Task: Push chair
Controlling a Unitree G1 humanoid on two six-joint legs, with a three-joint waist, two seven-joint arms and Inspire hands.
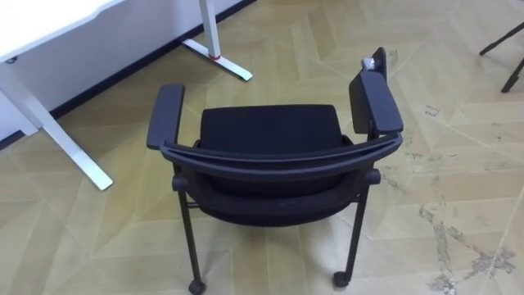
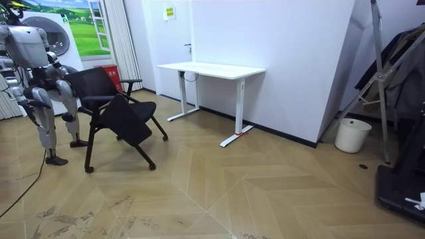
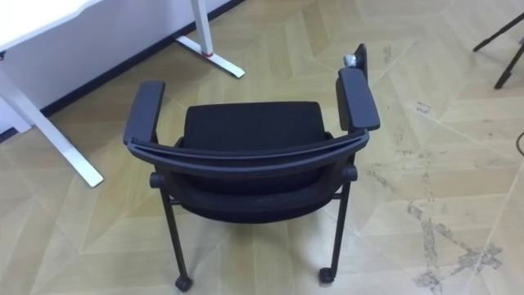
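Head eyes down over chair [image 1: 270, 156]; room camera far off.

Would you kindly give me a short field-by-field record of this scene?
chair: black chair, armrests, casters, upright
robot: stands right behind the chair's backrest
desk: white desk, ahead of the chair to its left
floor: wooden floor, scuffed at the chair's right
bucket: white bucket, far beyond the desk

A white rectangular table [image 2: 211, 68] on metal legs stands against a plain white wall [image 2: 292, 60] on pale herringbone wooden floor [image 2: 265, 192].
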